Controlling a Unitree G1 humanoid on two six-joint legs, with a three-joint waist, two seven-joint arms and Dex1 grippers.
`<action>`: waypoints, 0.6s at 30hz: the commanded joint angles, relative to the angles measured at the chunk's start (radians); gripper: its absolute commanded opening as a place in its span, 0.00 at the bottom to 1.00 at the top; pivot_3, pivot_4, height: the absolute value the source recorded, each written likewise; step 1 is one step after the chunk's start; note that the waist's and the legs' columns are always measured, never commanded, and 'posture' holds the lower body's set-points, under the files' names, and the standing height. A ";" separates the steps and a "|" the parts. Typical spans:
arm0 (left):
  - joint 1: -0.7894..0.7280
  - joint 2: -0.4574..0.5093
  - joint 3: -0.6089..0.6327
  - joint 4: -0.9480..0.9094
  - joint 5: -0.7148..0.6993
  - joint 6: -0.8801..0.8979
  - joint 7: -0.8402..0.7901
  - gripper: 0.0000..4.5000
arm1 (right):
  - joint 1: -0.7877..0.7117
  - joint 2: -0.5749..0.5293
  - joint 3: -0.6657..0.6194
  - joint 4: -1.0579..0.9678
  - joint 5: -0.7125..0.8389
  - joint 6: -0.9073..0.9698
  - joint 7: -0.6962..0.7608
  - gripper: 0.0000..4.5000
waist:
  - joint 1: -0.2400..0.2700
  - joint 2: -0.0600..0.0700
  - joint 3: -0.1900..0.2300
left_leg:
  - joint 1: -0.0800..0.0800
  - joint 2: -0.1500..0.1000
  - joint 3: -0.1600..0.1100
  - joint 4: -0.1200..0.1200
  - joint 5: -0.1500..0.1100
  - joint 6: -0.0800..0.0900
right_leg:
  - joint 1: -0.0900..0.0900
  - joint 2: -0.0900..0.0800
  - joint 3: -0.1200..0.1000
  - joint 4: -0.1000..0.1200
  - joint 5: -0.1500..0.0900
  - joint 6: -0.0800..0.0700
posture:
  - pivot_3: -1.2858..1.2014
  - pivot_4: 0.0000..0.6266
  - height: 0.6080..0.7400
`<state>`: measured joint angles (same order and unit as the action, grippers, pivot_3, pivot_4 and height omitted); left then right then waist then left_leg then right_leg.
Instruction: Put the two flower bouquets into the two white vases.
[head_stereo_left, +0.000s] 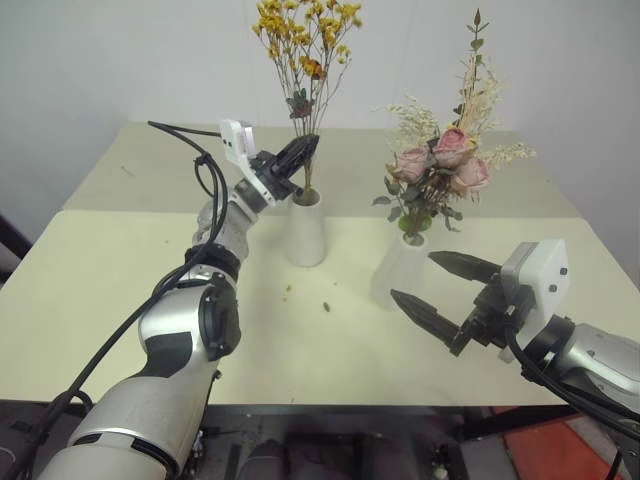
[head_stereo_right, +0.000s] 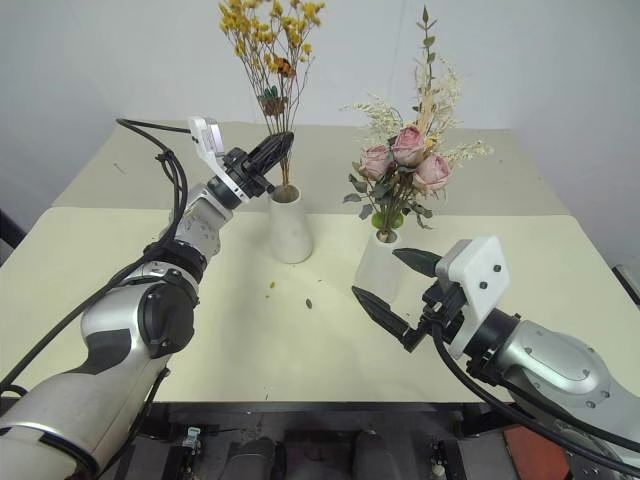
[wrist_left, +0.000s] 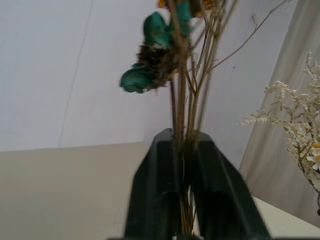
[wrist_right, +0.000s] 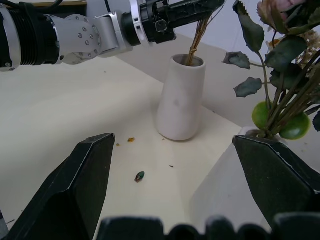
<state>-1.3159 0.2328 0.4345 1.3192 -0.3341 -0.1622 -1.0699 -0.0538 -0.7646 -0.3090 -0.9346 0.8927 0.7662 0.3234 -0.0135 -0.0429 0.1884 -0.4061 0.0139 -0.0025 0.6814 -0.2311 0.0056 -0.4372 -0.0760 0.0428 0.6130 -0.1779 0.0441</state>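
Observation:
The small yellow bouquet (head_stereo_left: 305, 40) stands with its stems in the left white vase (head_stereo_left: 306, 228). My left gripper (head_stereo_left: 303, 150) is just above that vase's mouth, shut on the thin brown stems (wrist_left: 182, 150), which run up between its two fingers. The larger bouquet of pink roses (head_stereo_left: 445, 160) stands in the right white vase (head_stereo_left: 400, 265). My right gripper (head_stereo_left: 412, 276) hangs open and holds nothing, close in front of the right vase, one finger (wrist_right: 90, 165) on each side of the view.
The vases stand on a pale yellow table (head_stereo_left: 120, 290). Small fallen bits (head_stereo_left: 326, 306) lie on it in front of the left vase. A white wall rises behind the table's far edge.

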 joint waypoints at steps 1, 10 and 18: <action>0.005 0.009 -0.003 -0.020 0.000 -0.015 -0.050 0.43 | 0.004 -0.001 -0.011 -0.034 -0.015 -0.039 -0.001 1.00 | 0.000 0.000 0.000 | 0.000 0.000 0.000 0.000 0.000 0.000 | 0.000 0.000 0.000 0.000 0.000 0.000 | 0.52 0.24 1.00; 0.048 0.045 -0.021 -0.048 0.001 -0.024 -0.176 0.99 | 0.002 0.001 0.005 -0.017 -0.032 -0.052 0.019 1.00 | 0.000 0.000 0.000 | 0.000 0.000 0.000 0.000 0.000 0.000 | 0.000 0.000 0.000 0.000 0.000 0.000 | 0.52 0.24 1.00; 0.117 0.100 -0.041 -0.107 0.000 -0.020 -0.300 0.99 | -0.003 0.006 0.036 0.009 -0.074 -0.072 0.054 1.00 | -0.001 0.000 0.000 | 0.000 0.000 0.000 0.000 0.000 0.000 | 0.000 0.000 0.000 0.001 0.000 -0.001 | 0.52 0.24 1.00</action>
<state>-1.1957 0.3236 0.4040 1.2628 -0.3213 -0.1696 -1.3266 -0.0511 -0.7620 -0.2664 -0.9196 0.8269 0.7277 0.3695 -0.0143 -0.0429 0.1883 -0.4059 0.0141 -0.0025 0.6817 -0.2311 0.0056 -0.4371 -0.0758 0.0429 0.6136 -0.1774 0.0432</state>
